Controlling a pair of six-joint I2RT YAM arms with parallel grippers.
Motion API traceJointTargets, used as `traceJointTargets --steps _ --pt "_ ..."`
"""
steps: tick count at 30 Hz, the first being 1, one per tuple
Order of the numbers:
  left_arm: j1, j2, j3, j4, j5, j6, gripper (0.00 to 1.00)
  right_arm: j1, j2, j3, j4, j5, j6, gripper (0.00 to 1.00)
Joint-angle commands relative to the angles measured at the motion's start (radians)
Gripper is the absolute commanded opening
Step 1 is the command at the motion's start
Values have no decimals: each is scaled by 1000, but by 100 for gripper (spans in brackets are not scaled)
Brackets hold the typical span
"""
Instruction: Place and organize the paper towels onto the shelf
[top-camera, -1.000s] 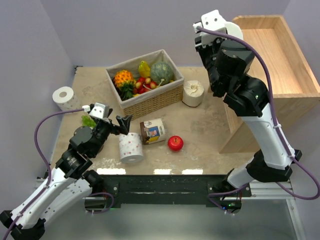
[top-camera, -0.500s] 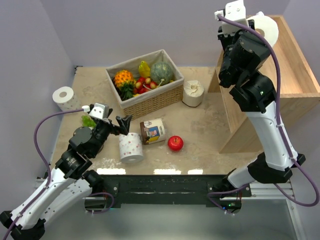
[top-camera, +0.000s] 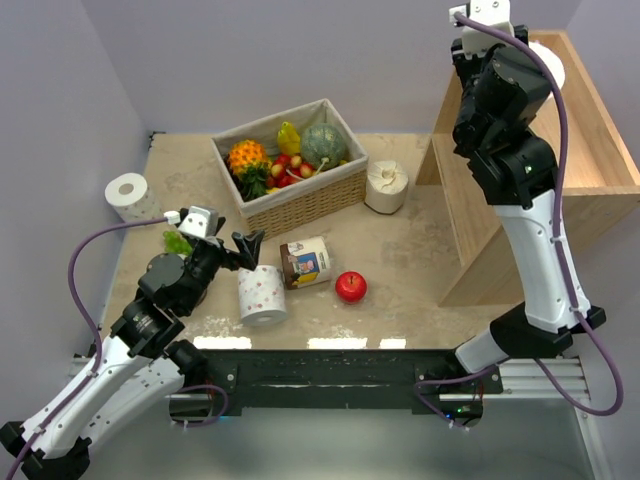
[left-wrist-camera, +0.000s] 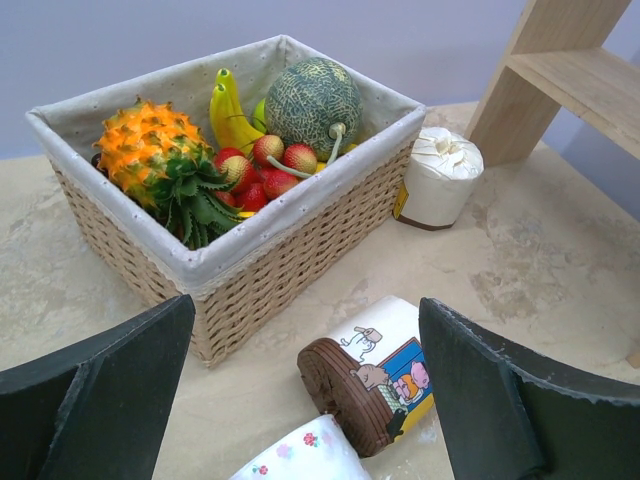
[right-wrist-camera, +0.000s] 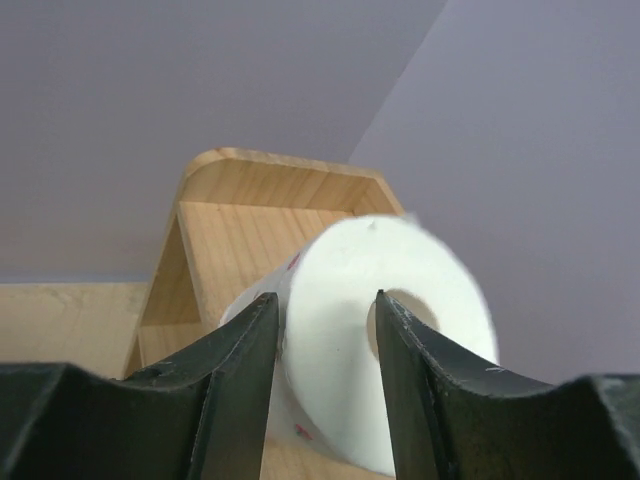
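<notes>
**R arm up at shelf w/ one roll; four more on the table**

The right gripper (right-wrist-camera: 325, 297) was raised over the top tier of the shelf (top-camera: 600, 150), at its far end by the rounded side panel. Its fingers straddled the wall of a white paper towel roll (right-wrist-camera: 345, 255): one finger outside, the other at the hollow core. That's a sensible hold for a soft roll, since pinching the wall avoids crushing the whole thing. I couldn't tell whether the pads were pressing or had let go. The roll's edge was blurred in the wrist view and the gaps were too fine to read. The roll lay on its side, core facing the cam, low over the shelf boards; contact w/ the wood was not visible.

The left gripper (top-camera: 245, 245) was spread wide w/ nothing in it, hovering well above a dotted roll (top-camera: 262, 295) lying on its side near the front edge. Prob. staged there to grab it next.

Other rolls on the table (top-camera: 400, 260):
- one at the far left edge (top-camera: 128, 193)
- a cream one (top-camera: 386, 187) between the wicker basket (top-camera: 300, 205) and the shelf

A wrapped paper roll lay on its side just beside the dotted roll, w/ an apple (top-camera: 350, 286) near it. Both could get bumped on the approach.

Judged approx. early: no other roll could be seen on the shelf.
</notes>
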Motion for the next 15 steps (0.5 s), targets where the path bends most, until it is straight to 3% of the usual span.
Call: traceJointTargets --steps 1,4,15 --pt "2 1 -1 30 3 14 99 -12 23 45 -2 -42 -44 57" --pt "2 1 -1 30 4 12 99 -15 30 38 35 1 -76 69" --pt "2 4 2 27 12 12 99 -14 12 76 68 99 11 91"
